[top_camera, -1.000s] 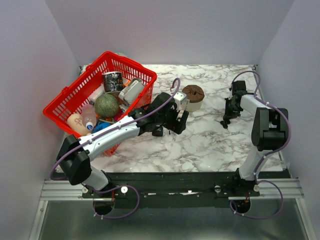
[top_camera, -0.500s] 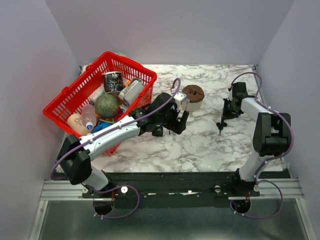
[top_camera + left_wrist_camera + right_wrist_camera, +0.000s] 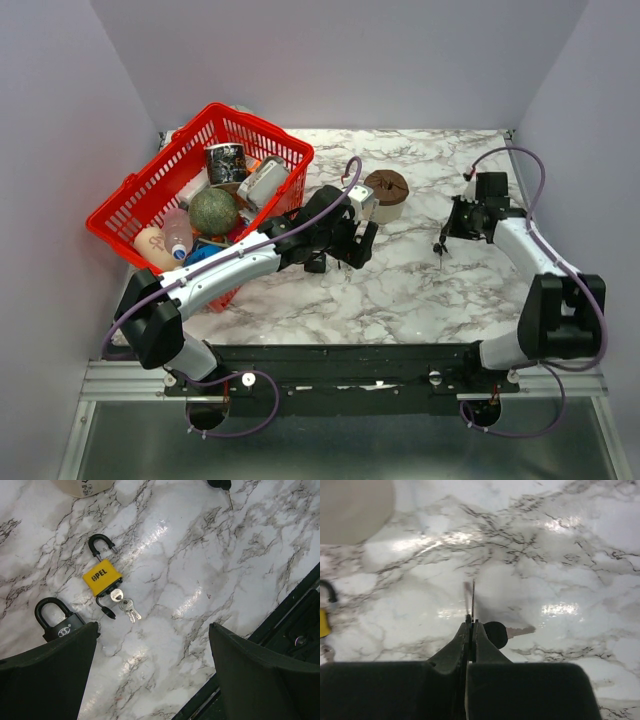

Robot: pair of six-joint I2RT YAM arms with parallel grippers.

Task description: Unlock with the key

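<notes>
Since a second ago the right gripper (image 3: 441, 243) has gone from partly parted to clenched on the key (image 3: 495, 634). A thin metal edge sticks out past its tips, with the black head just at 3 o'clock of them, over the 3 o'clock side of the marble table (image 3: 400, 290). The gripper has slid slightly toward 9 o'clock, and its elbow has swung out toward 5 o'clock. The left gripper (image 3: 154, 630) has not moved, jaws spread wide over the yellow padlock (image 3: 102, 577), with the black padlock (image 3: 60, 625) at its 8 o'clock.
</notes>
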